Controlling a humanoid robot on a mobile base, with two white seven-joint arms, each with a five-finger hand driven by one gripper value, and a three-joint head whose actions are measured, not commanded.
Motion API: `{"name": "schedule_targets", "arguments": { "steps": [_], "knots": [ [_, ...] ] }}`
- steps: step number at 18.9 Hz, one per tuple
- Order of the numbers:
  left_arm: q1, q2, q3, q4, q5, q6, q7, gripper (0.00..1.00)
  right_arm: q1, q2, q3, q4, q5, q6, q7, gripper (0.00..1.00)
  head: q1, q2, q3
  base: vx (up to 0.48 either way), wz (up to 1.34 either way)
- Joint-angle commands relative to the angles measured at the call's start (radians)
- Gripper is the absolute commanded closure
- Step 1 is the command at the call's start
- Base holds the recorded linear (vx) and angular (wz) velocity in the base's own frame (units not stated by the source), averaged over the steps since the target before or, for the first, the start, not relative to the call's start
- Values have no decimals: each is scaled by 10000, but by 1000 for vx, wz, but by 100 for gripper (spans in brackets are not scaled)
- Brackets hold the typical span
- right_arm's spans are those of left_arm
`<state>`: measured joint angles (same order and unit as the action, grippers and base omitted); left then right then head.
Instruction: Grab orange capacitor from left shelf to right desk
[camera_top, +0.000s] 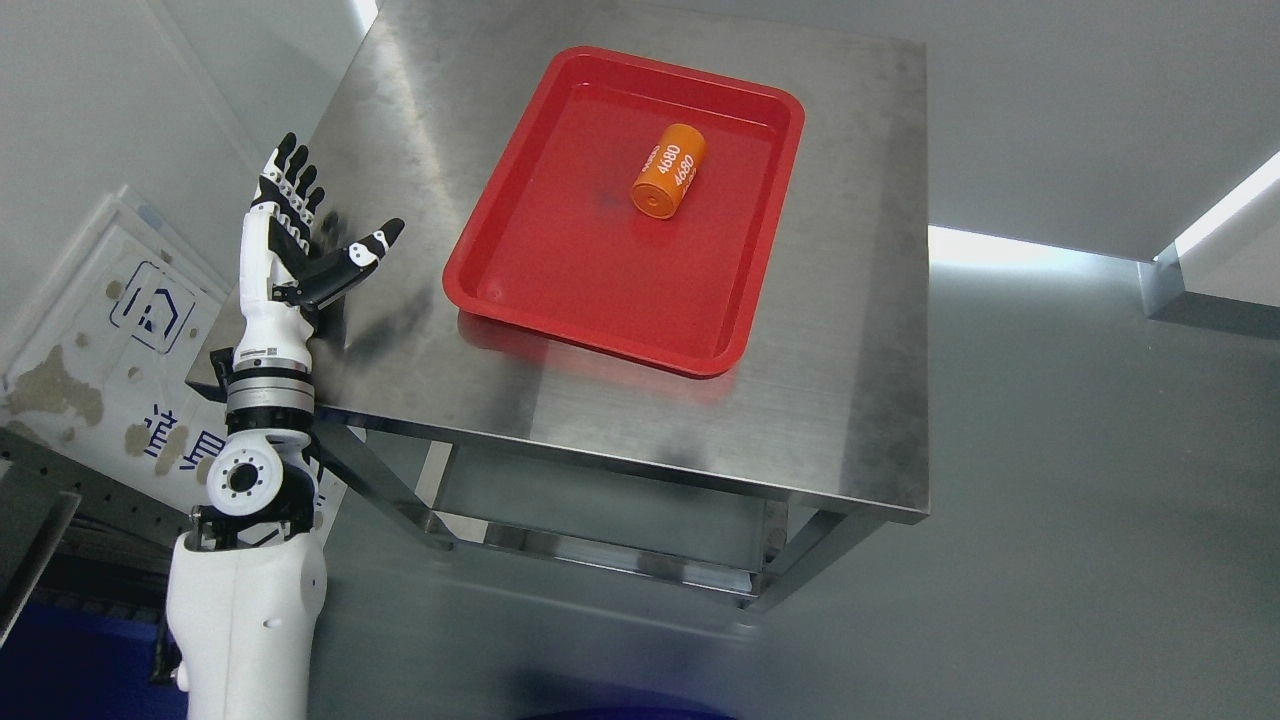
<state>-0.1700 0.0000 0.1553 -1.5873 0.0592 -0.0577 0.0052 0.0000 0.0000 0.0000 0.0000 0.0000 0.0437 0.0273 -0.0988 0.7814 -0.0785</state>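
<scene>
The orange cylindrical capacitor (669, 171), smooth-skinned with white "4680" print along its side, lies on its flank in the upper right part of a glossy red plastic tray (520, 300). The tray is a shallow rectangle with rounded corners and a raised lip, which would stop a round body from rolling off. It sits on the brushed stainless-steel bench (850, 380), whose top shows fine grain and dull reflections above an angled steel frame.

The white-and-black left hand (300, 235) is raised at the bench's left edge, well apart from the tray, with its fingers (290, 180) spread and the thumb angled out, holding nothing. The right arm is not in view.

Whether this bench is the shelf or the desk, the picture does not settle: the capacitor lying here fits either waiting for pickup or already delivered.
</scene>
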Motion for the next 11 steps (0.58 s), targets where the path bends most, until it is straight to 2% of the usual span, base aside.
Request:
{"name": "schedule_targets", "arguments": {
  "steps": [1, 5, 11],
  "knots": [
    [-64, 174, -310, -402, -40, -466, -83, 0, -15, -175, -107, -337, 30, -8, 49, 0, 0, 0, 0, 0, 0],
    [-64, 174, -755, -510, -254, -512, -83, 0, -15, -175, -107, -337, 30, -8, 49, 0, 0, 0, 0, 0, 0],
    [-172, 368, -771, -648, -393, -635, -252, 0, -15, -175, -107, -337, 30, -8, 49, 0, 0, 0, 0, 0, 0]
  ]
}}
